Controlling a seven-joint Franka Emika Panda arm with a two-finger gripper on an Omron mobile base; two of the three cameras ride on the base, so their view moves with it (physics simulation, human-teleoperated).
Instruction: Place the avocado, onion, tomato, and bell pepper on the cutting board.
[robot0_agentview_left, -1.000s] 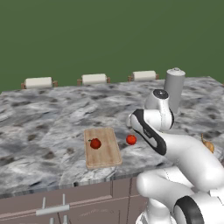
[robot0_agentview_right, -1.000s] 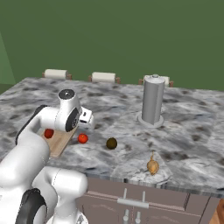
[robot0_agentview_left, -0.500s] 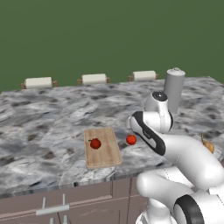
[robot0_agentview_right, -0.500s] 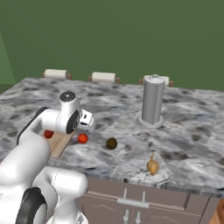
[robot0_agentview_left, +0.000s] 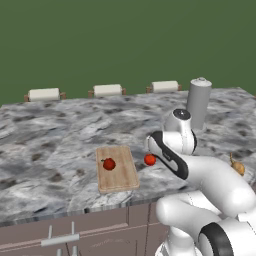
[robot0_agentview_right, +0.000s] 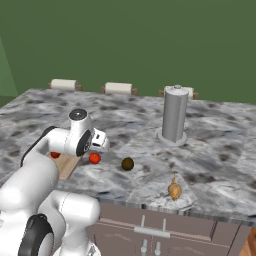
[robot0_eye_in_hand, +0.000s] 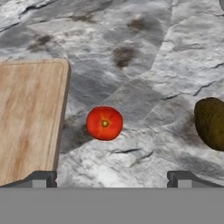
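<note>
Your gripper (robot0_eye_in_hand: 111, 179) stands fully released; the tomato (robot0_eye_in_hand: 104, 123) lies just ahead between the fingertips, slightly left of centre, beside the cutting board (robot0_eye_in_hand: 26, 118).

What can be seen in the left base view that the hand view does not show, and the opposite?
Left base view alone: a red item lying on the cutting board, the onion on the counter at the far right, a tall grey canister, and three rolls along the back edge.

Hand view alone: the avocado on the counter and the open pincer tips.

Both: the cutting board and the red item lying on the counter beside it.
</note>
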